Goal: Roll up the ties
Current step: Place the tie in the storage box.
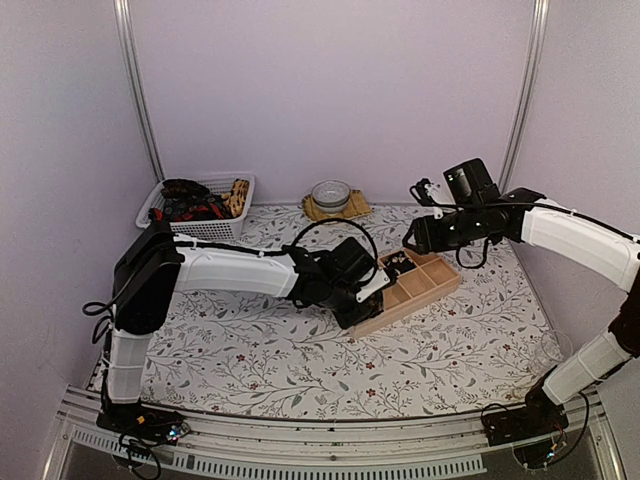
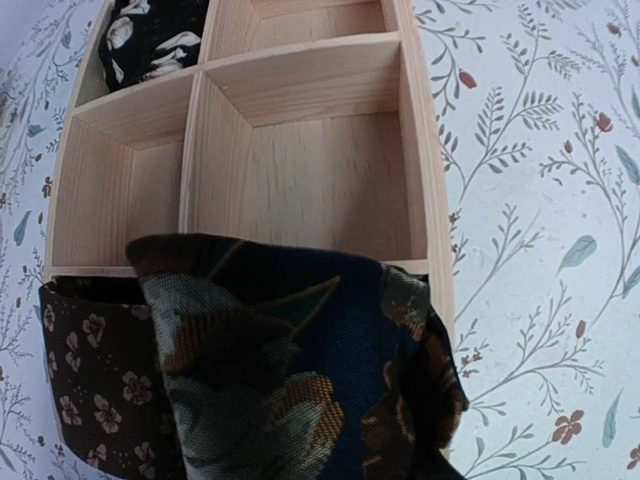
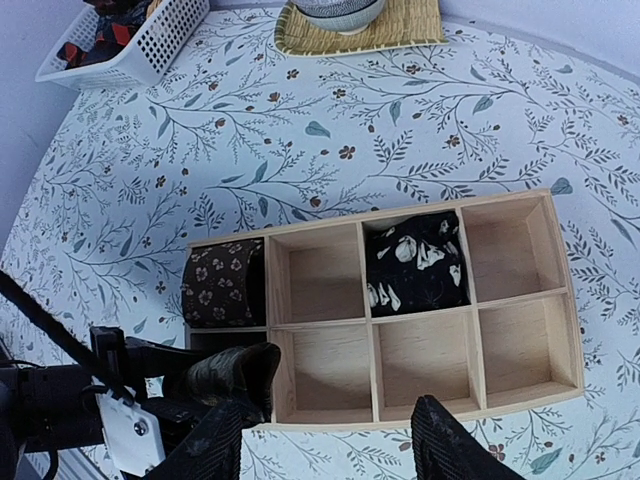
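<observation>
A rolled dark navy tie with a leaf pattern [image 2: 290, 370] fills the bottom of the left wrist view and hides the fingers. My left gripper [image 1: 368, 297] is shut on it at the near-left end of the wooden compartment box [image 3: 470, 310]. In the right wrist view this roll [image 3: 228, 375] hangs over the near-left corner compartment. A brown floral tie roll [image 3: 215, 285] lies in the far-left compartment. A black tie roll with white flowers [image 3: 415, 265] lies in the third far compartment. My right gripper [image 3: 330, 450] hovers open above the box's near side, holding nothing.
A white basket [image 1: 215, 228] holding more ties [image 1: 190, 200] stands at the back left. A bowl [image 1: 330, 193] on a woven mat sits at the back centre. The other box compartments [image 2: 300, 180] hold nothing. The floral tablecloth [image 1: 260, 350] covers the table.
</observation>
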You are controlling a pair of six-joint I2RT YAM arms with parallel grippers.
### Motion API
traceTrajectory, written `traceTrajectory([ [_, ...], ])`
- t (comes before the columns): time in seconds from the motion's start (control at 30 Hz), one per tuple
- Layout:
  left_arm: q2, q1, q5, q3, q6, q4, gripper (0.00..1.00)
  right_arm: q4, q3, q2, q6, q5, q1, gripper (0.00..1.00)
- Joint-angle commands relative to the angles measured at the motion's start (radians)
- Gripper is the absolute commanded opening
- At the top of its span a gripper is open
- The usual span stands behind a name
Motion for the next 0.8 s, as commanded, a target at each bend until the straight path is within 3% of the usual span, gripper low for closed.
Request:
traceTrajectory([
  [0.0, 0.023, -0.028, 0.018, -0.032, 0.044, -0.134, 0.41, 0.046, -0.038, -0.045, 0.041, -0.083, -0.012, 0.58],
  [0.2, 0.007, -0.029, -0.008, -0.026, 0.057, -0.142, 0.47, 0.072, -0.074, -0.031, 0.059, -0.131, -0.018, 0.57],
  [0.77, -0.015, -0.024, -0.005, 0.021, 0.064, -0.12, 0.5, 0.113, -0.109, -0.022, 0.093, -0.195, -0.046, 0.55],
])
